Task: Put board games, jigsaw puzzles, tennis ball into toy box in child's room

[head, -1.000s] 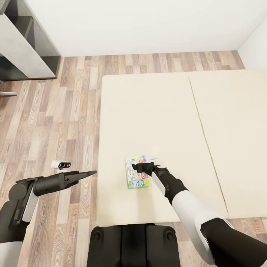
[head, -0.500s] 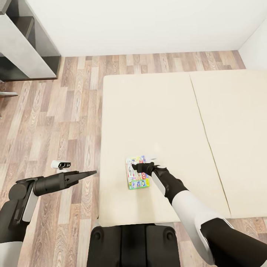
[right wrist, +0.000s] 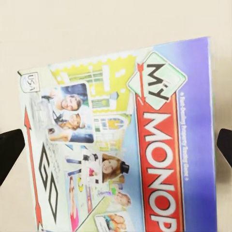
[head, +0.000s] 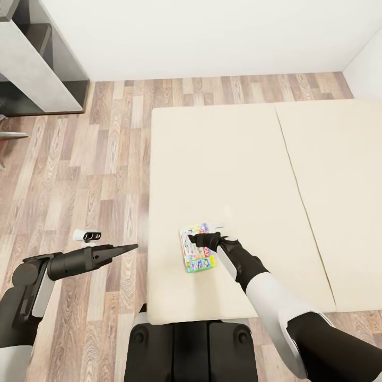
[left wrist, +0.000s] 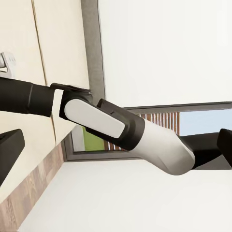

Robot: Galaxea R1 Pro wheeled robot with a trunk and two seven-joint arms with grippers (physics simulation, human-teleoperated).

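— Head view has slid a little; that's my base or camera moving, while the board game (head: 199,249) has shifted a little on the bed (head: 223,159) beneath my right gripper (head: 194,240).

— Holding it?

— No. Right wrist view shows both fingertips (right wrist: 10,153) spread wide of the box. Left gripper (head: 130,246) hangs over the floor (head: 85,175); it's open.

Even, bright, diffuse light fills the head view, with no strong source evident. The bed (head: 239,175) reads pale and nearly shadowless, only a faint soft shadow beneath the right arm (head: 260,286). The shelf unit (head: 37,63) at upper left is darker inside. In the right wrist view the board game (right wrist: 121,145) looks slightly soft (lettering still legible), without glare.
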